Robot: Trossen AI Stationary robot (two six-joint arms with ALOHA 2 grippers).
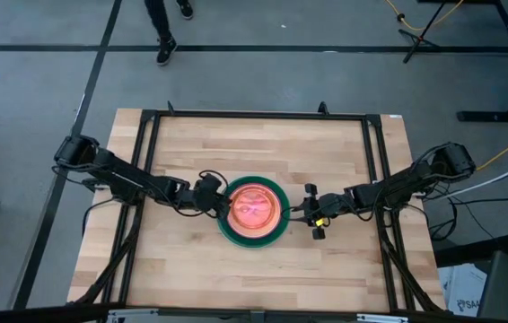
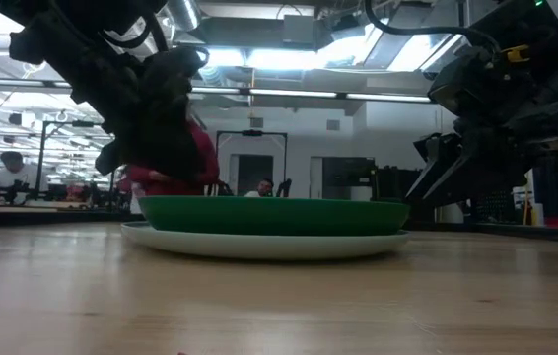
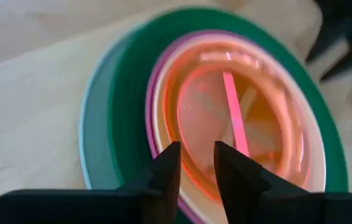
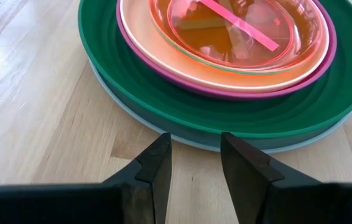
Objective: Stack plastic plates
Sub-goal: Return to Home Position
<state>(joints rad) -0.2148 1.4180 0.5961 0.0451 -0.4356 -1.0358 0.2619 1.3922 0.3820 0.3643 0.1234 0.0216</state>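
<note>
Wood-grain bench carries one finished-looking pile of plastic plates at its centre, flanked by both robot arms. No loose plate shows anywhere else on the bench, so the stacking appears complete. What seems to be left is for the arms to draw away and park.

The pile runs down in size as it rises. A light blue plate sits at the bottom, its rim just showing. The dark green plate rests in it, then the magenta plate, then the cream plate. On top lies a translucent pink plate with an orange glow beneath it. A thin lime line shows at its edge, suggesting the small plates are nested under it, though they cannot be counted.

The left gripper hangs at the pile's left edge. Its fingertips are over the rims of the upper plates, parted by a narrow gap, with nothing held between them. The right gripper sits low on the pile's right side, just short of the light blue rim and apart from it. Its fingers are spread and empty. Neither gripper grips a plate. Bare wood shows between the right gripper's fingers, and the pink plate shows through the left's.
</note>
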